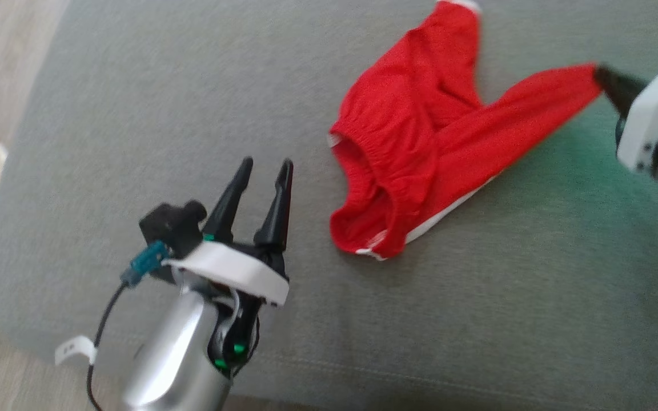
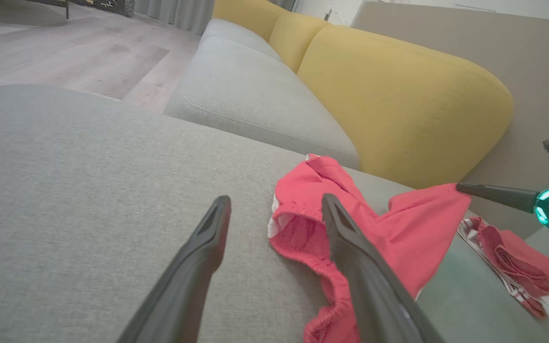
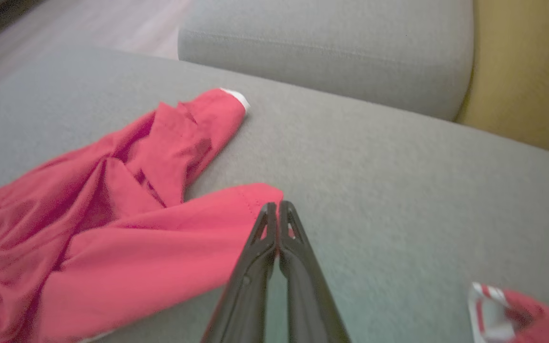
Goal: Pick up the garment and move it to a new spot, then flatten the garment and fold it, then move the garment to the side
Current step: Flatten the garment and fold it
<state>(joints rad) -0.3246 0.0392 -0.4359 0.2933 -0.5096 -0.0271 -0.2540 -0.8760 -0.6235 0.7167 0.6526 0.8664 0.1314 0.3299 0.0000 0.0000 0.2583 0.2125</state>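
Though crumpled, red garment [image 1: 414,131] (gathered waistband [image 1: 366,134])

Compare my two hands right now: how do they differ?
The left hand is open; the right hand is shut on a leg hem of the red shorts. The left hand is empty, near the waistband; the right hand is at the leg end. Both are dark and two-fingered.

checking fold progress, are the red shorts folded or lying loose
Not folded: the red shorts lie rumpled on the grey cushion, legs splayed apart, waistband gaping; the right gripper pinches one leg's hem.
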